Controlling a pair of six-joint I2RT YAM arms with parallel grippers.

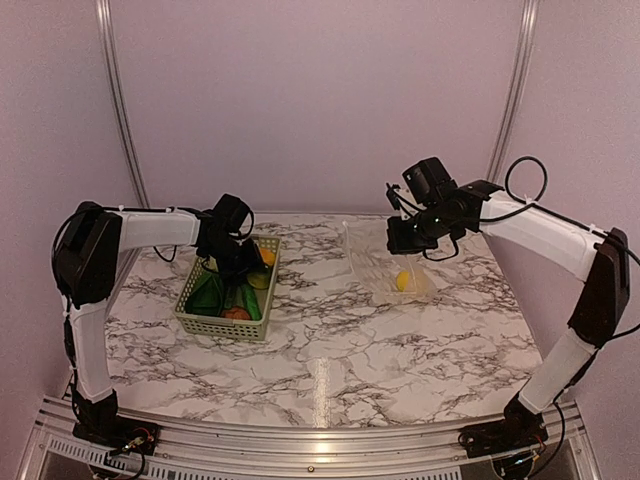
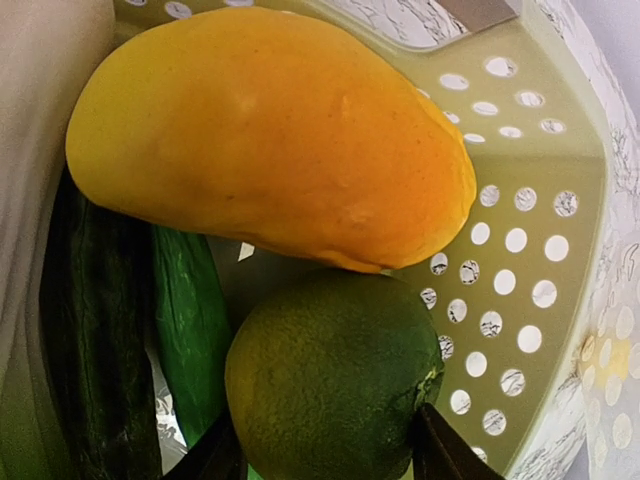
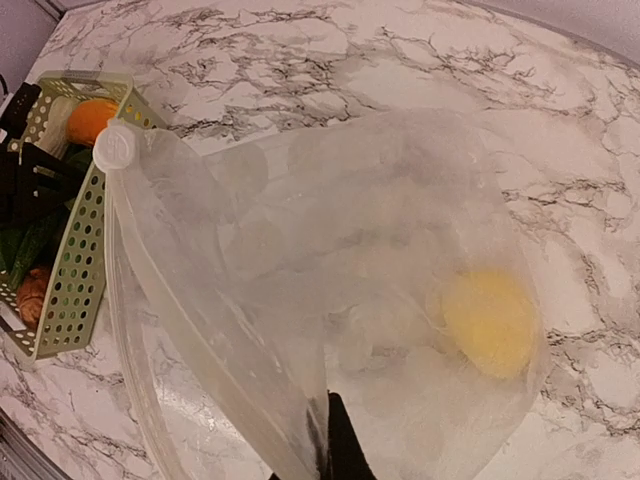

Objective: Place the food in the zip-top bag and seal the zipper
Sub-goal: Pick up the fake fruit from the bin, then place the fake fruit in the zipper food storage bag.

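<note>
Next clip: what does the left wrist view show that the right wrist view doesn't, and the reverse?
Left wrist only: the left gripper straddling a green round fruit, just below the yellow-orange fruit.
Right wrist only: the right gripper pinching the zip-top bag, and the reddish-brown piece in the basket.
Both: the pale green basket, the yellow-orange fruit, long green pieces, the zip-top bag with a lemon inside it and the marble table.
</note>
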